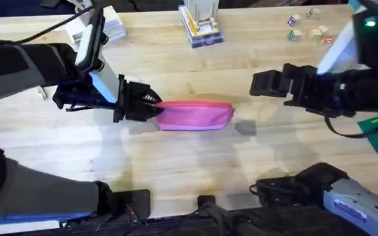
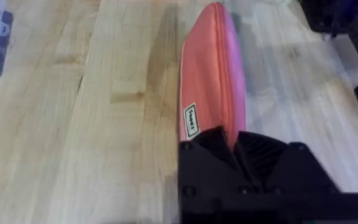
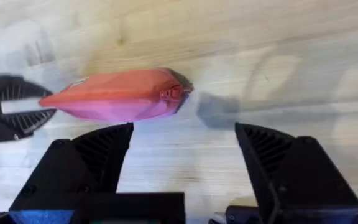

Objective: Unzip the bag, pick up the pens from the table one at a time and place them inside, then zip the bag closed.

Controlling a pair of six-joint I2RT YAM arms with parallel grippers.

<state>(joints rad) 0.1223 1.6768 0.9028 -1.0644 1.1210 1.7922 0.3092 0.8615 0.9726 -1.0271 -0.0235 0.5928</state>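
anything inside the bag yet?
Cannot tell. The bag lies on the table with its zipper strip shut along the visible top, so its inside is covered. The left gripper pinches one end; the right gripper hangs open, apart.

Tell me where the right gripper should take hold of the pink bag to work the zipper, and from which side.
Probably the free end of the bag, at the zipper pull. The left gripper is shut on the opposite end, so the open right gripper should come in from its own side, level with the zipper strip facing up along the top.
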